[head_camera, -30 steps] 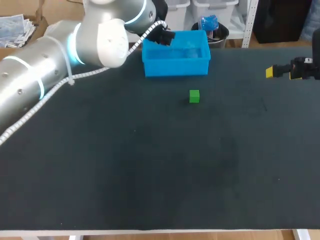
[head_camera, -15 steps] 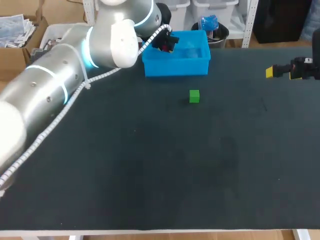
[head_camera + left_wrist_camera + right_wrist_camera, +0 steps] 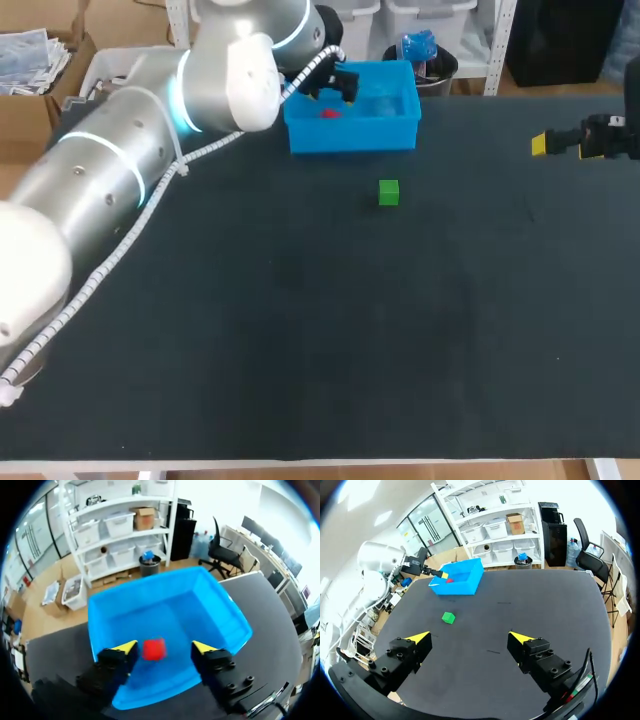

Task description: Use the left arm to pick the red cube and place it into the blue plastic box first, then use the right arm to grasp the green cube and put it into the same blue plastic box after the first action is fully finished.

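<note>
Surface under inspection: a dark, matte table (image 3: 300, 350). The blue plastic box (image 3: 352, 137) stands at its far edge, left of centre.

Red cube (image 3: 328, 112): inside the box, in its left half. In the left wrist view it shows against the box floor, between the two yellow tips but apart from both. Whether it rests on the floor cannot be told.

Left arm (image 3: 130, 170): enters from the left side and reaches to the box's left rim. Left gripper (image 3: 165, 647): above the box interior, fingers spread, released, gripping nothing.

Green cube (image 3: 389, 192): on the table in front of the box, slightly right of the box's middle, apart from it and untouched.

Right gripper (image 3: 470, 637): at the table's right side, well apart from both the green cube and the box. Its fingers stand wide apart with nothing between them. In the right wrist view, the green cube lies well ahead of it, toward the left finger's side, with the box beyond the cube.
</note>
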